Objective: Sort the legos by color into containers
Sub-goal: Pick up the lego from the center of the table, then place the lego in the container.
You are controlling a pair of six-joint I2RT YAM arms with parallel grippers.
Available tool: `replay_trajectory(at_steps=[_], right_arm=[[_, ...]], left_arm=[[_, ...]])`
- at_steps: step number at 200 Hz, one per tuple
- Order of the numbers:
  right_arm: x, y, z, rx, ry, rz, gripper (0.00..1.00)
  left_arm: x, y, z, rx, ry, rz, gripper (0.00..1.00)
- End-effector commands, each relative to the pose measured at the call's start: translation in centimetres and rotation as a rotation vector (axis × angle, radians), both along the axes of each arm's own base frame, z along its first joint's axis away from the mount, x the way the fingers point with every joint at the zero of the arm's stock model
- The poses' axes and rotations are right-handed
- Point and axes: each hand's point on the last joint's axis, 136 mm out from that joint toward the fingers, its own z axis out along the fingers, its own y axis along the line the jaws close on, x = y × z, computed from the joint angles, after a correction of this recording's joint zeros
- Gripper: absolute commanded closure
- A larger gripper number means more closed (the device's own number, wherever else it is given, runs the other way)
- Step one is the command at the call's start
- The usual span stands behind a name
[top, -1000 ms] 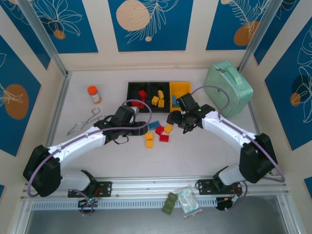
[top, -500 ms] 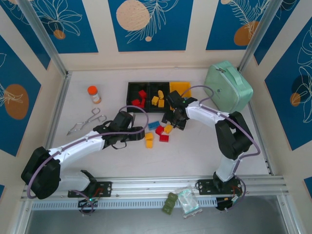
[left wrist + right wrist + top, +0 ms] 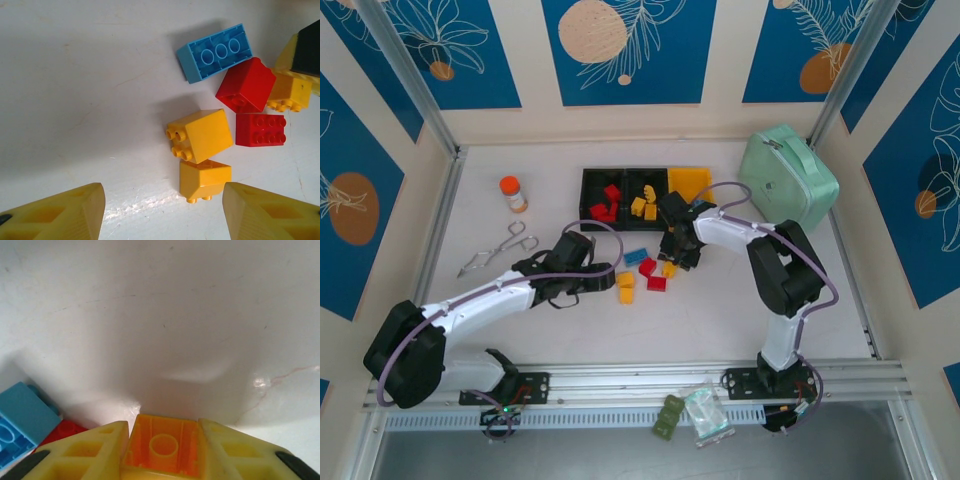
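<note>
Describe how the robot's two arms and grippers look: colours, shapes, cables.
The left arm and right arm have white tubular links, black joints and a lilac cable looping alongside. The left gripper and right gripper have black bodies and chunky yellow wedge-shaped fingers with moulded hollow pockets.

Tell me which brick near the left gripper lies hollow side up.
The blue brick: its three round tubes show. The red bricks and yellow bricks beside it show studs or closed faces.

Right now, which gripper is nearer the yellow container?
Right. The right gripper, shut on an orange lego, is just in front of the yellow container; the left gripper, open, is farther front-left over loose legos.
</note>
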Motion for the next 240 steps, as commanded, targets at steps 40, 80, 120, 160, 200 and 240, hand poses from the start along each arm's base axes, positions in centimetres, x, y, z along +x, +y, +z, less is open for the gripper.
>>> replay_trajectory(at_steps=[40,80,120,160,200,240], right_arm=[[-0.2,-1.0,4.1,0.016,-0.088,0.019,0.74],[1.4,-0.1,7.7,0.026,-0.179,0.075,0.74],[4.4,1.4,9.5,0.018,-0.233,0.131,0.74],[8.7,2.4,10.7,-0.036,-0.286,0.171,0.74],[13.0,3.0,11.3,-0.089,-0.328,0.191,0.74],[15.9,3.4,10.6,-0.151,-0.337,0.211,0.74]], left_arm=[[0.2,0.3,-0.9,-0.005,0.02,0.032,0.37],[-0.3,0.7,-1.1,-0.014,0.029,0.046,0.37],[-1.0,1.2,-1.6,-0.024,0.041,0.067,0.37],[-1.4,1.6,-1.8,-0.034,0.05,0.085,0.37],[-1.8,2.0,-1.9,-0.026,0.055,0.096,0.37],[-2.0,2.4,-2.0,-0.017,0.059,0.104,0.37]])
